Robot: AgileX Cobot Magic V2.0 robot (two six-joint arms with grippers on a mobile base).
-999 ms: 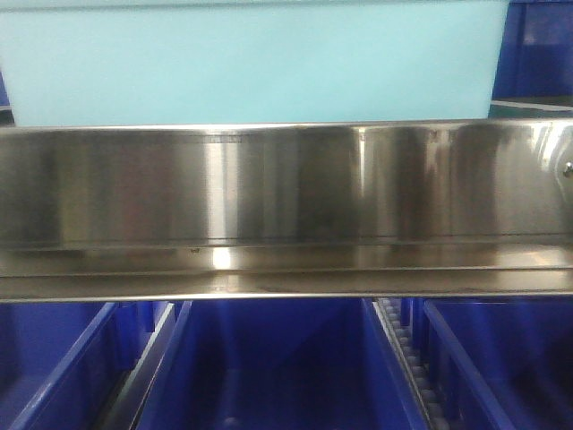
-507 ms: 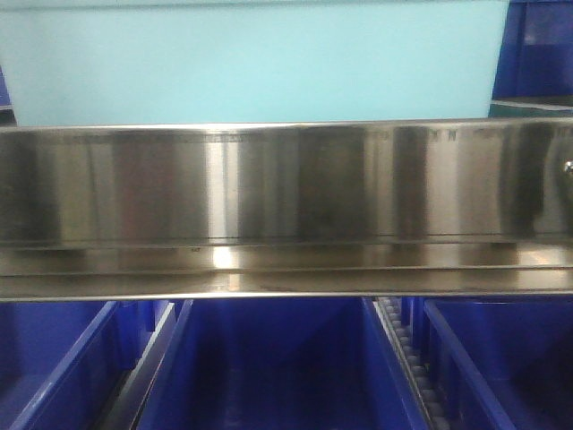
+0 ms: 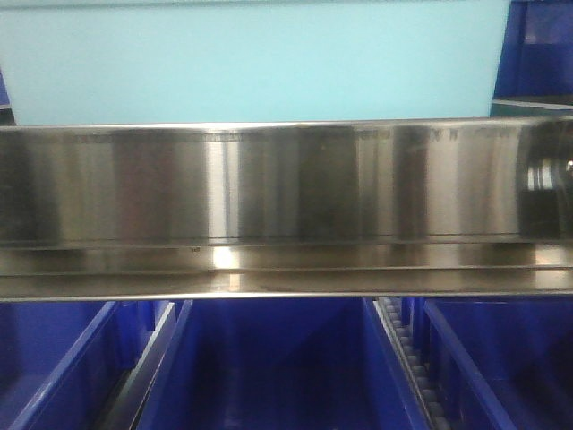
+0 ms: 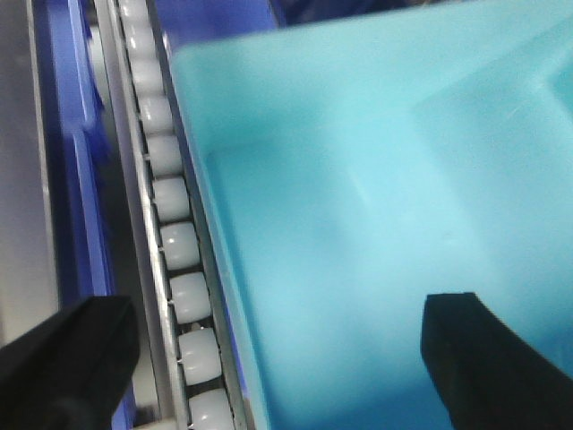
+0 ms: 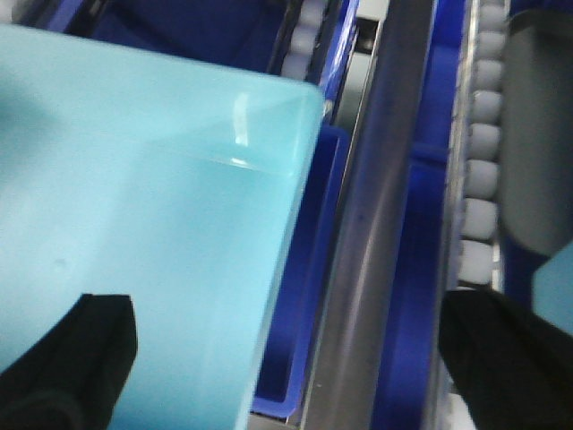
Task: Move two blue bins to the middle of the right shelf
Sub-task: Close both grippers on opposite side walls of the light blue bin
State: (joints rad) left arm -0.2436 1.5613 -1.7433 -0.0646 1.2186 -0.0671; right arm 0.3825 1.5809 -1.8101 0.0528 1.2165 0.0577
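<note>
While the light-blue bin (image 3: 260,63) has hardly moved, both arms' jaws stand spread.

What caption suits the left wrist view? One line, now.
Left gripper, open, straddles the side wall of a light blue bin beside a white roller track.

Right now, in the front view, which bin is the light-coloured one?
The pale turquoise bin above the steel rail; dark blue bins sit below that rail.
</note>
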